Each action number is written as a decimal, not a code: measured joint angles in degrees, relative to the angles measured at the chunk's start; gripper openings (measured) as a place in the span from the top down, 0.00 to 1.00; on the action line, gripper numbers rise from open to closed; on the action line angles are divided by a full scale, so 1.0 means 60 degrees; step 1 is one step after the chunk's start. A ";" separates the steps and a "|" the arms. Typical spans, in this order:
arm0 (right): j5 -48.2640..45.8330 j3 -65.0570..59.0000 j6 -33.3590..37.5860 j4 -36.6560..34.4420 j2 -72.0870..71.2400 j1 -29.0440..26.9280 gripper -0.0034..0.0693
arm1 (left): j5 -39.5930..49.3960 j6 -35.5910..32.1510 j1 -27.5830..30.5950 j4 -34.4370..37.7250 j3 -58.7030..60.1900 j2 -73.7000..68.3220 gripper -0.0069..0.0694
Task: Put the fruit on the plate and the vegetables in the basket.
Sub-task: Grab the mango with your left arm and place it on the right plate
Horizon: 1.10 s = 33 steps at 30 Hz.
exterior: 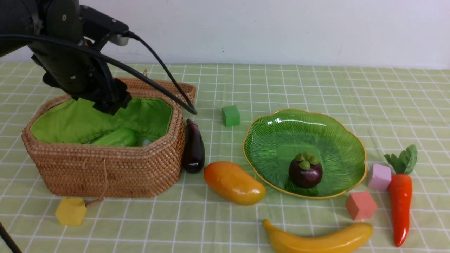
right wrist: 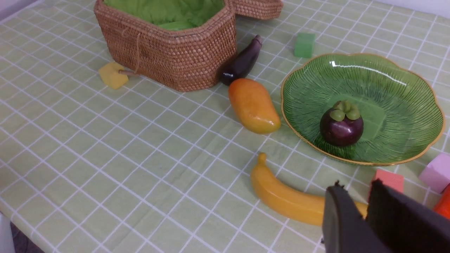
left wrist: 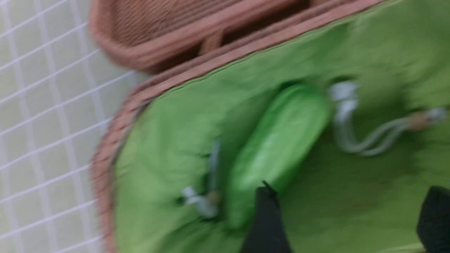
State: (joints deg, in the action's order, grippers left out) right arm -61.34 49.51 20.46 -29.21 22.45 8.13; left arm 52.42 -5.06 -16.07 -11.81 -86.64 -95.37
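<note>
**Vegetables, in place:** gourd (exterior: 117,137), lying on the green lining inside the basket (exterior: 105,168), left of the frame.

**Vegetables, outstanding:**
- Eggplant (exterior: 193,147), on the worktop (exterior: 281,84) right beside the basket's right wall, left of centre.
- Carrot (exterior: 400,203), far right, leaves pointing away, with a pink cube (exterior: 379,176) just beside it.

**Fruit, in place:** mangosteen (exterior: 305,170), sitting on the plate (exterior: 334,130), right of centre.

**Fruit, outstanding:**
- Mango (exterior: 233,182), between the eggplant and the plate.
- Banana (exterior: 316,240), along the bottom edge.

**Handling, by my reckoning:**
- All pieces look like hard, glossy moulded toys, probably light, stiff and slippery.
- The eggplant is best pinched across its thick lower half, away from the narrow stem end.
- The carrot is best taken across the orange body, not the leaves.
- The mango is best taken across its short width.
- The banana is best taken at mid-curve.
- The plate looks like glass, so fruit should be set down on it gently.

**Left fingers** (left wrist: 265,225): hanging over the basket's open mouth, spread wide with nothing between them. The gourd lies loose below.

**Right fingers** (right wrist: 342,221): out of the front view. Their own camera shows them drawn nearly together above the banana's end, empty and touching nothing.
</note>
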 joint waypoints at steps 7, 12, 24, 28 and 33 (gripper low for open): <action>-0.0163 0.0000 0.0028 0.0010 0.0000 0.0000 0.78 | 0.0570 -0.3042 -0.2667 0.1718 -0.0026 -0.0016 0.73; -0.0449 0.0000 0.0028 0.0010 0.0000 0.0000 0.77 | 0.0852 -0.5939 -0.3981 0.1968 -0.0038 -0.1008 0.78; -0.0941 0.0000 0.0028 0.0001 0.0000 0.0000 0.77 | -0.1478 -0.7594 -0.3937 0.1343 -0.0038 -0.2717 0.06; -0.0960 0.0000 0.0028 0.0001 0.0000 0.0000 0.77 | -0.1791 -0.7676 -0.3937 0.0936 -0.0038 -0.3112 0.05; -0.0970 0.0000 0.0028 0.0001 0.0000 0.0000 0.76 | -0.2112 -0.7711 -0.3937 0.0268 -0.0050 -0.3456 0.10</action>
State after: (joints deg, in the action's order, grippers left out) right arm -67.16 49.51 20.63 -29.20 22.45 8.13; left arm 39.75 -51.33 -39.69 -10.20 -86.94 -116.11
